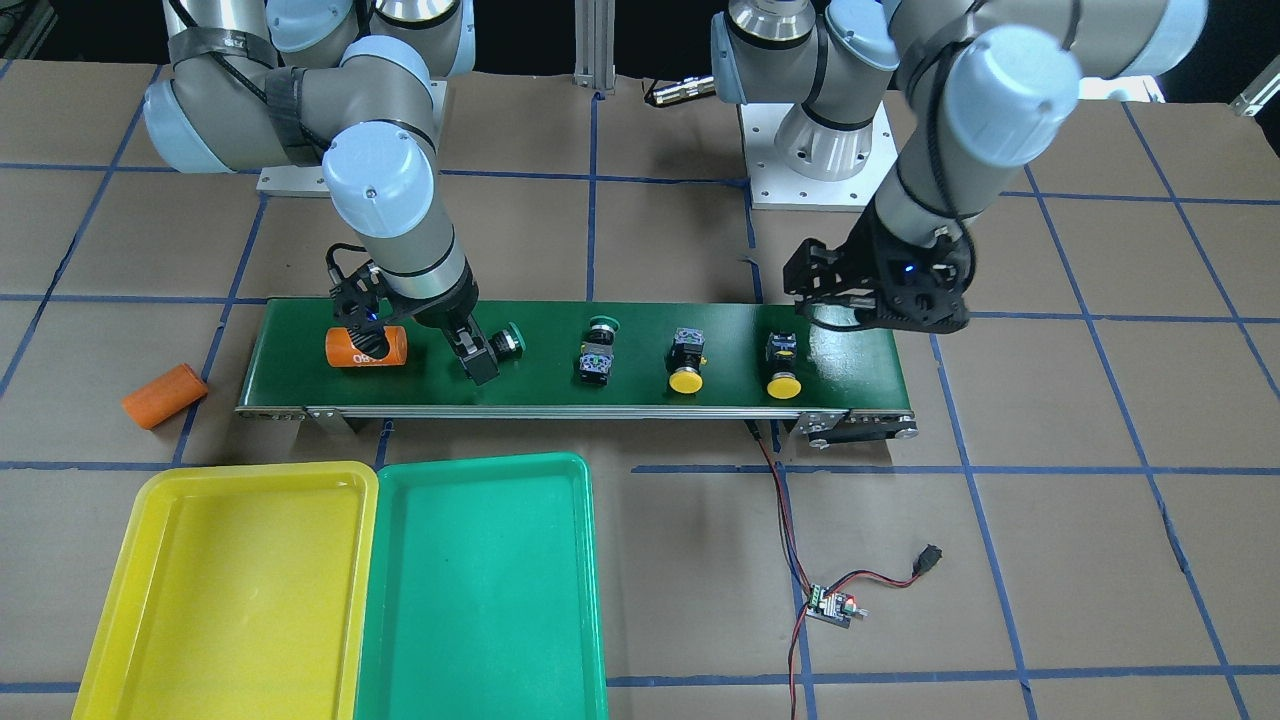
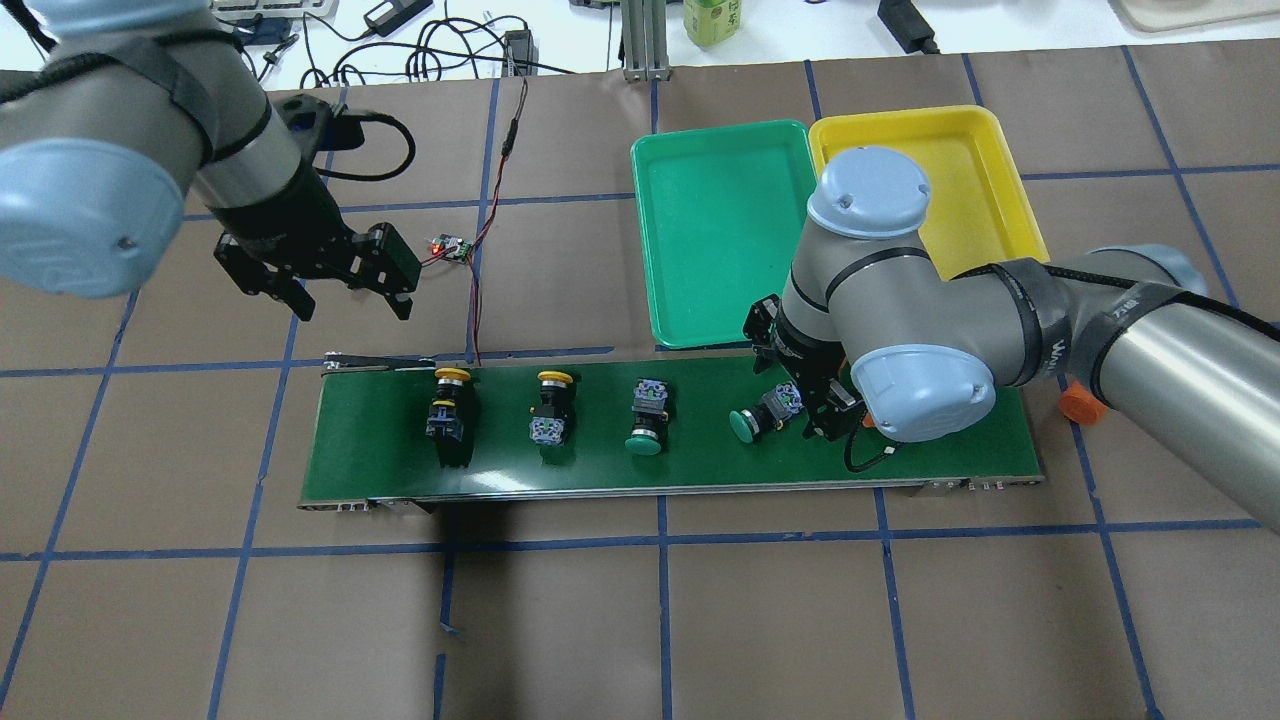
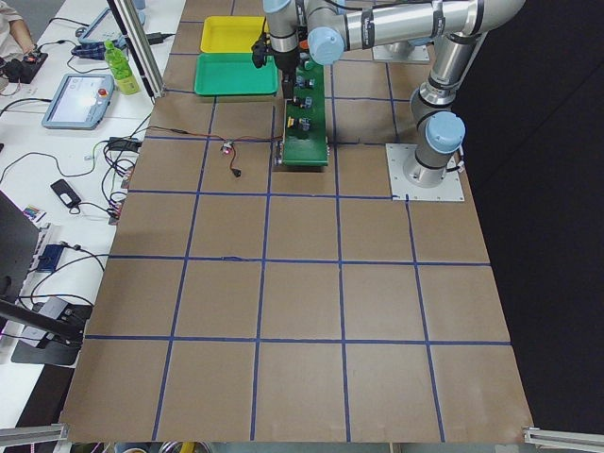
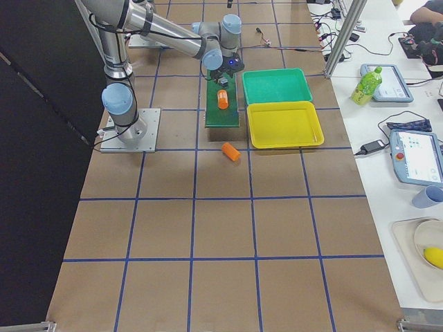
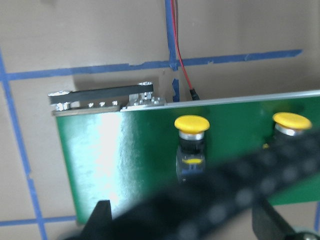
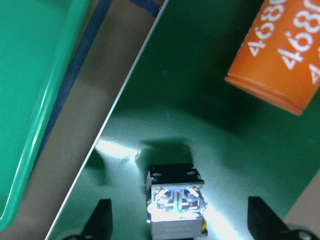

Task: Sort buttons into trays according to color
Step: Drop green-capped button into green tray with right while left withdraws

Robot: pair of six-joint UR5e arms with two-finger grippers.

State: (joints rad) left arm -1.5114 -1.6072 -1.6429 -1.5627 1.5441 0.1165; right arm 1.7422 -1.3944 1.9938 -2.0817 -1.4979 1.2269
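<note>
While the green-capped, black-bodied plastic push-button (image 6: 175, 207) lies on its side on the long dark-green conveyor belt (image 6: 200, 125), the right gripper (image 6: 182, 220) hangs over it, jaws wide either side, seemingly not touching

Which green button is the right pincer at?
The green-capped black push-button nearest the orange cylinder; the right pincer straddles it. The other green button lies clear.

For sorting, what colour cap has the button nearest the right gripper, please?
Green cap, clearest in the overhead view.
</note>
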